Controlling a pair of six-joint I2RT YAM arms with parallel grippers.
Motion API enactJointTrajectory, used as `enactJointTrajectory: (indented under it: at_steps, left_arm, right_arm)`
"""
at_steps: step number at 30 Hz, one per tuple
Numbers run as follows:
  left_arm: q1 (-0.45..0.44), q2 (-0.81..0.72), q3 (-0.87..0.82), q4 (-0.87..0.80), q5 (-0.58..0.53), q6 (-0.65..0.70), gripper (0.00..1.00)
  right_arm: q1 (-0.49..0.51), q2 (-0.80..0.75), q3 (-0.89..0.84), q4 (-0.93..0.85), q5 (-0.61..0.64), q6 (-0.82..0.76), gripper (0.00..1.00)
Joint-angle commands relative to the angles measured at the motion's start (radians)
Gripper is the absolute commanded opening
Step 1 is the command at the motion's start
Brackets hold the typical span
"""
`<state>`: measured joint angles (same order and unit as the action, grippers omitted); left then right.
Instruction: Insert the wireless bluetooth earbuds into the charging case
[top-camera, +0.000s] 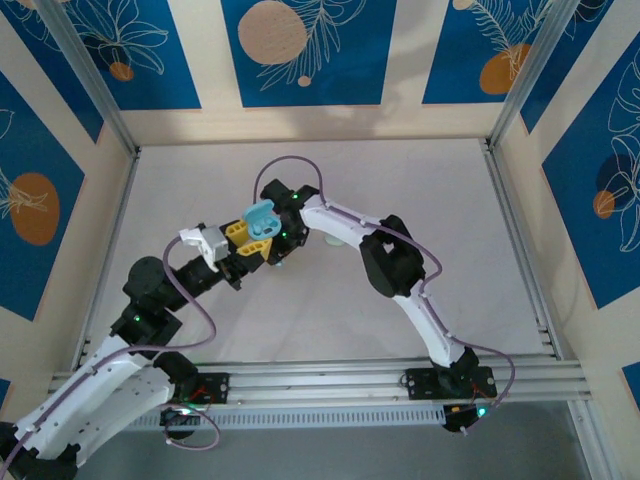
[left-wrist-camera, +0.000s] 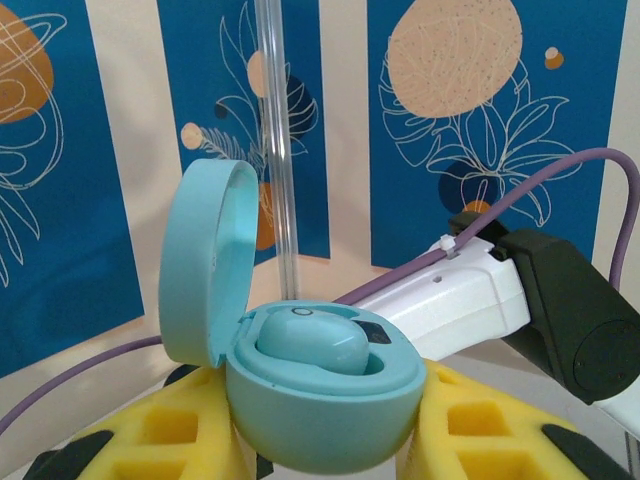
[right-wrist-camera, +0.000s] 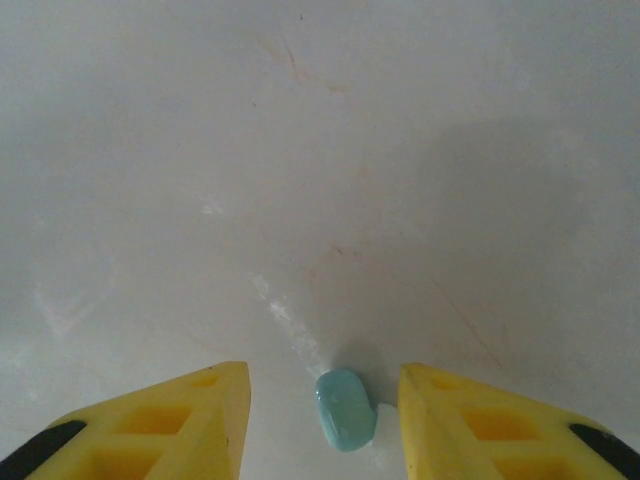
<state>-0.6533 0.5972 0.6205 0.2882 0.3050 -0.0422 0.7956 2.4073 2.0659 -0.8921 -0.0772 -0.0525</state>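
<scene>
Plainly, the left tool (top-camera: 243, 240) is clamped on the open blue case (left-wrist-camera: 320, 405), held up over the tabletop's (top-camera: 420, 180) middle. The case itself hides where the fingers touch it. One blue bud (left-wrist-camera: 310, 342) sits inside, beside a small flat dark panel. The right tool (right-wrist-camera: 322, 378) stands open astride a second bud (right-wrist-camera: 346, 410), which lies on the tabletop touching neither finger.
</scene>
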Motion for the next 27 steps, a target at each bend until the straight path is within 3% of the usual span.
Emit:
enactJointTrajectory:
  at_steps: [1,10,27]
  left_arm:
    - [-0.007,-0.011,0.027,0.006,-0.01,0.014,0.31]
    - [-0.006,-0.007,0.022,0.008,-0.017,0.012,0.31]
    - [-0.006,0.025,0.024,0.03,-0.018,0.001,0.31]
  right_arm:
    - [0.016,0.038,0.049,-0.059,0.053,-0.064,0.44]
    - [0.039,0.093,0.106,-0.107,0.086,-0.11,0.43]
    - [0.071,0.097,0.14,-0.213,0.165,-0.079,0.25]
